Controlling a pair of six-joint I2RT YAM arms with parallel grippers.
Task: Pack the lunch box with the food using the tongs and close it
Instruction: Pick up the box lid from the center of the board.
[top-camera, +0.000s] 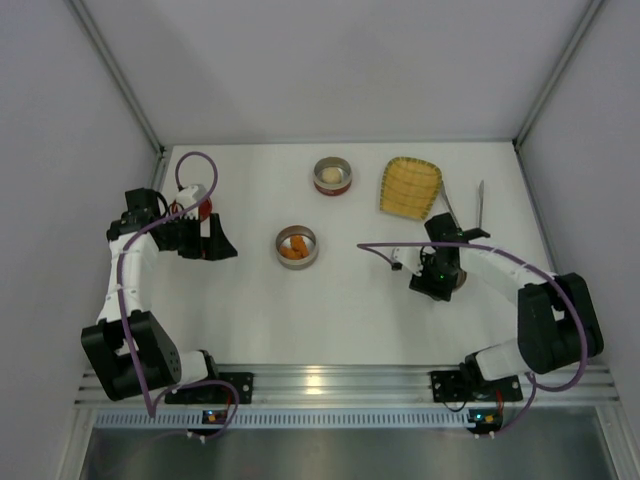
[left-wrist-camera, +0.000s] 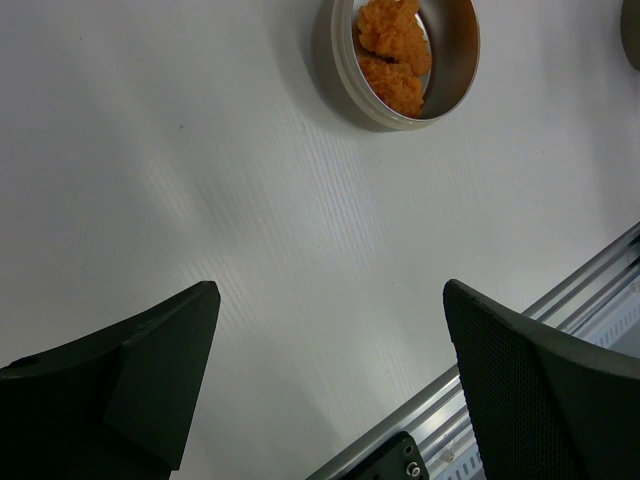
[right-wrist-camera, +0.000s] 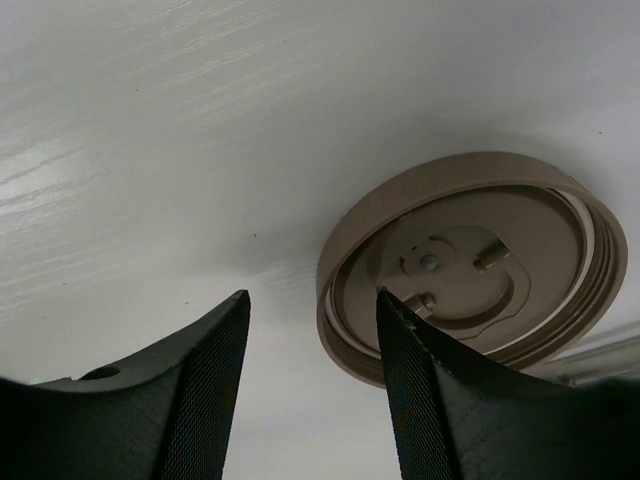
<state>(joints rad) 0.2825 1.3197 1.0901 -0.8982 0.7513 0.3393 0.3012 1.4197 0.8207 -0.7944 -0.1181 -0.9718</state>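
Two tins (left-wrist-camera: 456, 55) (top-camera: 333, 190) (both filled), one tray (top-camera: 410, 187), tongs (top-camera: 481, 203), perhaps one lid (right-wrist-camera: 470, 265).

White matte table (left-wrist-camera: 200, 180) under my left fingers (left-wrist-camera: 130, 380), soft glare patches on it. Aluminium rail (left-wrist-camera: 560, 300) off to one side of them, at the table edge. Plain pale grey walls (top-camera: 330, 70) beyond, with metal corner struts (top-camera: 115, 75).

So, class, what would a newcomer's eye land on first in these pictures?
Probably the orange chunks in a round tin near the middle of the table, the brightest spot on white. Next comes the yellow woven tray at the far side, right of centre. Then the right gripper, jaws apart, poised at the rim of a tan round lid.
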